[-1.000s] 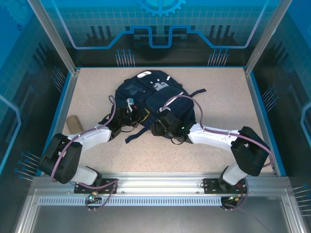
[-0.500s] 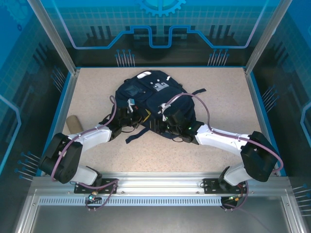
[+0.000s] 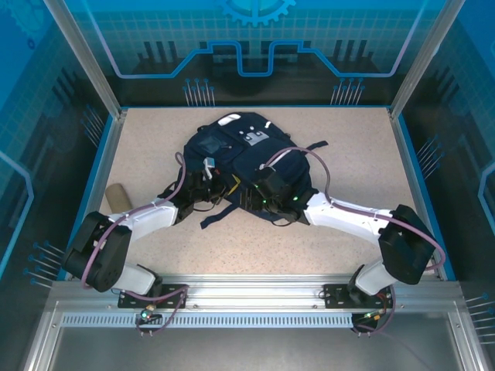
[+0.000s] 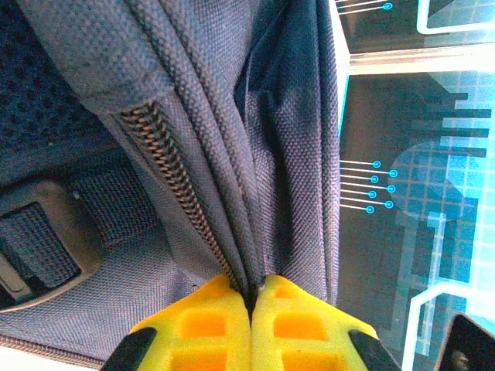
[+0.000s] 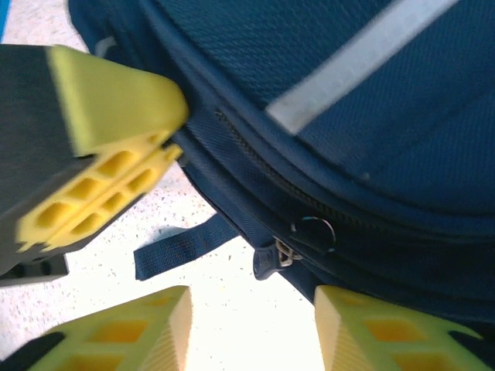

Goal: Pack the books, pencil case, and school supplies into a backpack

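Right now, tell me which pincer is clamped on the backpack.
The left pincer: its jaws pinch a fold of the backpack. The right pincer stands open near the zipper pull.

The right pincer (image 5: 251,303) stands open just short of the backpack (image 5: 332,93)'s zipper pull (image 5: 280,253).

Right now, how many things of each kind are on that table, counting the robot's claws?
Backpack: 1
Pencil case: 1
Grippers: 2, the left gripper and the right gripper
Total: 4
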You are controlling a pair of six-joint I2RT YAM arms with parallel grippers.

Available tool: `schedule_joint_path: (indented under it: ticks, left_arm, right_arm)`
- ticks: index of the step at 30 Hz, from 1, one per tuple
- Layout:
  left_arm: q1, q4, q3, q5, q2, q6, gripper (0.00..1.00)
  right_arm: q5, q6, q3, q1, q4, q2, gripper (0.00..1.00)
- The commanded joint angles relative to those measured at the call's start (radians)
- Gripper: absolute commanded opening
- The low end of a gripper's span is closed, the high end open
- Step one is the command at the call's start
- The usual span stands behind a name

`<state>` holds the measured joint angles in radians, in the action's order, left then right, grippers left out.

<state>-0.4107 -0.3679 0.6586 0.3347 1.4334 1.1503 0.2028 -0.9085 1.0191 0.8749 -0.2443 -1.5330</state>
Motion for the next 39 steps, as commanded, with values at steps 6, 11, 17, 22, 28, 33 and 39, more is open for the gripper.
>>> schedule_joint_path:
  ticks: [6,11,17,22,28,33,39]
  left_arm:
    - [-0.019,-0.043,0.012,0.076,-0.008,-0.023,0.0]
    - [-0.019,-0.049,0.007,0.081,-0.007,-0.021,0.0]
    - [-0.019,-0.05,0.004,0.081,-0.005,-0.022,0.0]
    - [-0.017,-0.03,-0.007,0.055,-0.008,-0.031,0.0]
    - [0.001,0.041,-0.028,-0.022,-0.013,-0.082,0.0]
    - [0.027,0.09,-0.033,-0.048,-0.011,-0.128,0.0]
    - [0.048,0.134,-0.022,-0.054,-0.006,-0.168,0.0]
  right_arm:
    - [0.065,-0.138,0.101,0.007,-0.098,-0.106,0.38]
    - [0.067,-0.151,0.147,0.007,-0.117,-0.156,0.33]
    - [0.145,-0.144,0.183,0.01,-0.173,-0.194,0.2]
    - [0.22,-0.053,0.223,0.027,-0.268,-0.208,0.08]
    - [0.331,-0.024,0.196,0.037,-0.453,-0.149,0.03]
    - [0.414,-0.021,0.118,0.031,-0.563,-0.06,0.02]
    - [0.452,0.059,0.091,-0.022,-0.588,-0.009,0.03]
